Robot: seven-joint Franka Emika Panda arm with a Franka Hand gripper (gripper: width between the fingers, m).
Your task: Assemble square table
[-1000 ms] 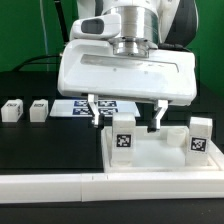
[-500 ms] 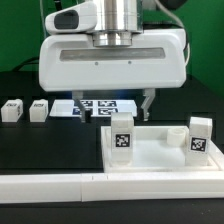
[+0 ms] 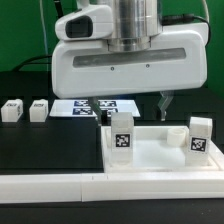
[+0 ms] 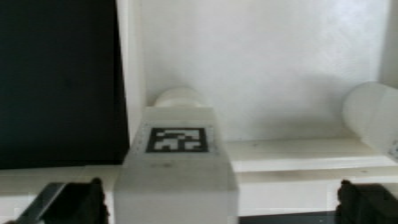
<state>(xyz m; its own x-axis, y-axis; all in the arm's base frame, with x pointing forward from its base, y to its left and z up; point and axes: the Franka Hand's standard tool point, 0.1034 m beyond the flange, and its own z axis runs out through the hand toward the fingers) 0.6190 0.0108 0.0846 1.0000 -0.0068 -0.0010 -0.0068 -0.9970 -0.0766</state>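
The white square table top [image 3: 155, 160] lies at the front of the exterior view's right, rim up. One tagged leg block [image 3: 122, 135] stands upright at its left corner and another [image 3: 200, 135] at its right edge. My gripper [image 3: 130, 111] hangs open just above and behind the left leg, holding nothing. In the wrist view that leg [image 4: 175, 150] stands between my open gripper's [image 4: 222, 205] dark fingers [image 4: 79, 202], apart from both. Two more leg blocks [image 3: 12, 109] [image 3: 38, 108] sit on the black mat at the left.
The marker board [image 3: 84, 105] lies behind the table top, partly under my gripper. A long white wall bar [image 3: 100, 190] runs along the front edge. A round socket [image 3: 174, 134] stands up inside the table top, also seen in the wrist view [image 4: 374, 115].
My gripper has shifted to the exterior view's left and then back to the right, ending a little higher. The legs and table top have not moved.
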